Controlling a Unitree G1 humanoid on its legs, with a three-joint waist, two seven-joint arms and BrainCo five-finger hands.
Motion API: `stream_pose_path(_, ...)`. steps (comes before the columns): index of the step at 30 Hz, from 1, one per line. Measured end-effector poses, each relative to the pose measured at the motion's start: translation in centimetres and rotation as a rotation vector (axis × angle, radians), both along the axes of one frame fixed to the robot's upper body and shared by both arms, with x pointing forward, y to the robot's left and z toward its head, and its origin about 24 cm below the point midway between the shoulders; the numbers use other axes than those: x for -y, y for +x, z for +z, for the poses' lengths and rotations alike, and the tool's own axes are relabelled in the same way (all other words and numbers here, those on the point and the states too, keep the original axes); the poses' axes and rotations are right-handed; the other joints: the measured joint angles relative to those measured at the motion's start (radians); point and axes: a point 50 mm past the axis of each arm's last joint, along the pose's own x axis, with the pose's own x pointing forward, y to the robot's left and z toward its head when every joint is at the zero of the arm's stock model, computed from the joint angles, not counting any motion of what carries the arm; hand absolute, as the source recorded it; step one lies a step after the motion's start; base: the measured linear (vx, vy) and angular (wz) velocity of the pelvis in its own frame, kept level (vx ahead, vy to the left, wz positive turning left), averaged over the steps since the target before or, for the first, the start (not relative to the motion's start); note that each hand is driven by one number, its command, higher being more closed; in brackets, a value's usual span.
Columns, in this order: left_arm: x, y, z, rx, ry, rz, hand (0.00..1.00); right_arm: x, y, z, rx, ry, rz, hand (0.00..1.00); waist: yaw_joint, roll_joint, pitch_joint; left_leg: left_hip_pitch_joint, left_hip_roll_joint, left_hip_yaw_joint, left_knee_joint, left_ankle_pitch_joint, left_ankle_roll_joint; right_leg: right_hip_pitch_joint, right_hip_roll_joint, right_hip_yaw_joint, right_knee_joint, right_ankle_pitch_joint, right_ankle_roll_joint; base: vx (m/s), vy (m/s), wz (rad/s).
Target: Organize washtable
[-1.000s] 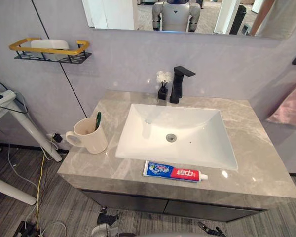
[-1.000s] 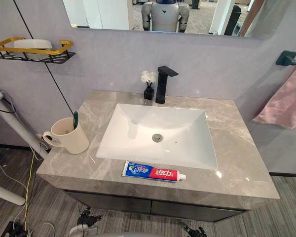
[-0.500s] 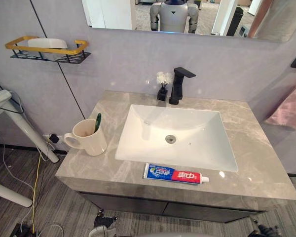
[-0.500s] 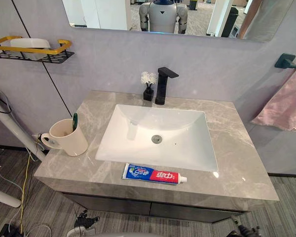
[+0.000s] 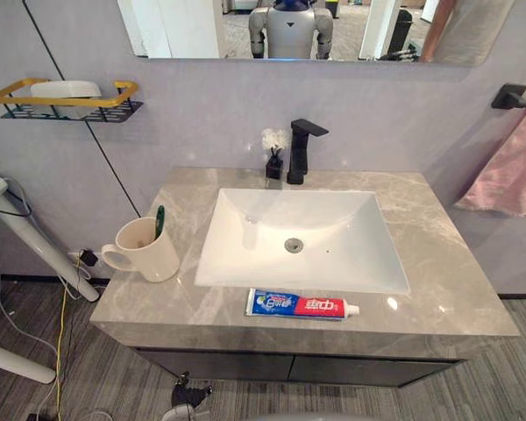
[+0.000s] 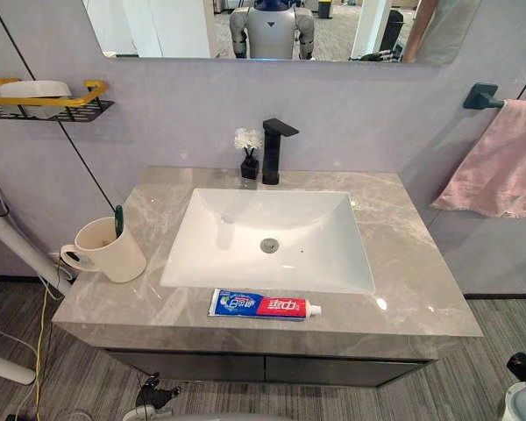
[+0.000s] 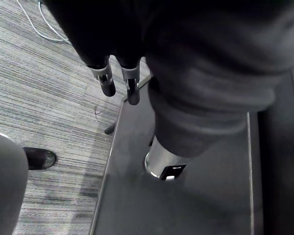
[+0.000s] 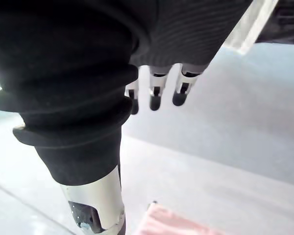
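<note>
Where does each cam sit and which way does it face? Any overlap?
Left eye view: on head, down at grey marble washtable with white rectangular sink.
Right eye view: same, slightly offset; both share blue-and-red toothpaste tube, pink towel.
Left wrist view: along open left hand, down at grey striped floor.
Right wrist view: along open right hand, toward that towel.

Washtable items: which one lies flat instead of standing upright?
The toothpaste tube, flat along the front edge; the mug and the flower vase by the faucet stand upright.
</note>
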Motion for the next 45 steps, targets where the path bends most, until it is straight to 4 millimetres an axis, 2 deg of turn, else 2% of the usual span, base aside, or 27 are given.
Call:
stream_pose_path(2,0.0,0.0,0.0,0.003,0.001,-0.004,0.00,-0.6,0.6,0.5,0.014,-0.016,0.039,0.00,-0.001,-0.001,-0.001,-0.003,-0.004,-0.007,0.007,0.000,0.001,0.000,0.001,-0.009,0.000,0.000,0.000,0.01,-0.022,0.11)
stream_pose_path(5,0.0,0.0,0.1,0.006,-0.001,-0.014,0.00,-3.0,3.2,2.1,0.065,-0.077,0.234,0.00,0.000,-0.003,-0.004,-0.015,-0.008,-0.020,0.016,0.000,0.001,-0.002,-0.002,-0.020,0.002,0.000,0.001,-0.02,-0.018,0.12)
stream_pose_path(8,-0.1,0.3,0.2,0.014,0.000,-0.070,0.00,-6.5,7.2,3.6,0.093,-0.148,0.540,0.00,0.003,-0.013,-0.010,-0.027,-0.013,-0.042,0.024,0.000,0.001,-0.003,-0.003,-0.034,0.000,-0.001,0.001,-0.03,-0.020,0.14)
stream_pose_path(12,-0.4,0.5,0.2,0.015,0.006,-0.126,0.00,-8.8,10.2,4.7,0.052,-0.239,0.790,0.00,0.001,-0.018,-0.013,-0.072,-0.029,-0.094,0.068,0.001,0.005,-0.004,-0.009,-0.072,-0.002,-0.001,0.001,-0.03,-0.015,0.32)
stream_pose_path(14,-0.4,0.7,0.3,0.020,0.012,-0.160,0.00,-9.5,11.4,4.5,-0.006,-0.265,0.887,0.00,0.002,-0.020,-0.013,-0.090,-0.033,-0.112,0.085,0.000,0.005,-0.005,-0.010,-0.078,-0.007,0.000,0.001,-0.03,-0.015,0.25)
stream_pose_path(16,-0.4,0.8,0.3,0.025,0.010,-0.192,0.00,-10.4,12.4,3.4,-0.090,-0.263,0.986,0.00,0.001,-0.024,-0.010,-0.108,-0.037,-0.133,0.101,0.000,0.005,-0.005,-0.010,-0.089,-0.012,0.000,0.001,-0.04,-0.015,0.22)
stream_pose_path(18,-0.3,1.1,0.3,0.024,0.008,-0.225,0.00,-12.1,13.4,1.5,-0.207,-0.247,1.128,0.00,0.001,-0.024,-0.009,-0.125,-0.041,-0.157,0.119,-0.001,0.006,-0.006,-0.011,-0.102,-0.014,0.004,0.001,-0.04,-0.008,0.18)
stream_pose_path(23,-0.2,1.4,0.4,0.039,0.006,-0.274,0.00,-15.5,13.7,-0.5,-0.388,-0.306,1.388,0.00,0.001,-0.022,-0.003,-0.154,-0.050,-0.171,0.148,-0.006,0.013,-0.018,-0.017,-0.112,-0.020,0.011,0.002,-0.06,0.019,0.06)
stream_pose_path(27,-0.1,2.0,0.6,0.047,0.017,-0.326,0.00,-17.3,13.2,-1.6,-0.536,-0.393,1.566,0.00,0.003,-0.027,0.011,-0.170,-0.062,-0.198,0.163,-0.006,0.014,-0.018,-0.023,-0.127,-0.021,0.012,0.002,-0.04,0.021,0.12)
stream_pose_path(31,-0.4,2.5,0.7,0.048,0.030,-0.349,0.00,-18.7,13.0,-2.2,-0.627,-0.468,1.667,0.00,0.002,-0.023,0.025,-0.187,-0.061,-0.206,0.180,-0.008,0.017,-0.019,-0.017,-0.130,-0.042,0.029,0.000,-0.01,0.003,0.02)
stream_pose_path(39,0.1,3.4,0.7,0.046,0.040,-0.419,0.00,-20.5,12.7,-3.2,-0.716,-0.566,1.765,0.00,0.003,-0.026,0.046,-0.195,-0.063,-0.210,0.188,-0.010,0.019,-0.019,-0.017,-0.128,-0.054,0.038,0.002,0.00,0.001,0.00)
stream_pose_path(45,0.2,3.4,0.7,0.046,0.039,-0.431,0.00,-20.9,12.3,-4.0,-0.775,-0.623,1.768,0.00,0.003,-0.023,0.048,-0.194,-0.062,-0.210,0.189,-0.010,0.019,-0.019,-0.017,-0.127,-0.055,0.041,0.000,0.00,0.000,0.00)
